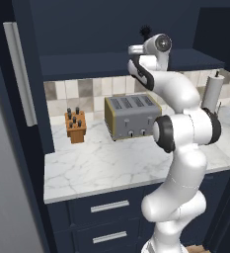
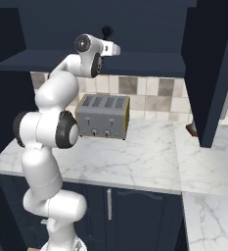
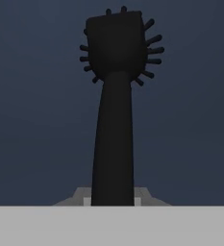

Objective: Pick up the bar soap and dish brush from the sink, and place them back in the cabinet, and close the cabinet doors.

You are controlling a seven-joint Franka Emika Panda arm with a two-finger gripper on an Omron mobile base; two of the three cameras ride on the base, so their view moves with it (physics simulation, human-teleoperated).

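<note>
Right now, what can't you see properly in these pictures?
- Gripper fingers: in the hand view the black bristly dish brush stands in front of them.
- Brush handle: in both base views the white wrist hides it; just the bristles poke out.
- Dark navy cabinet shelf: its back is lost in shadow.
- Wooden knife block: too small to count the knives.
</note>
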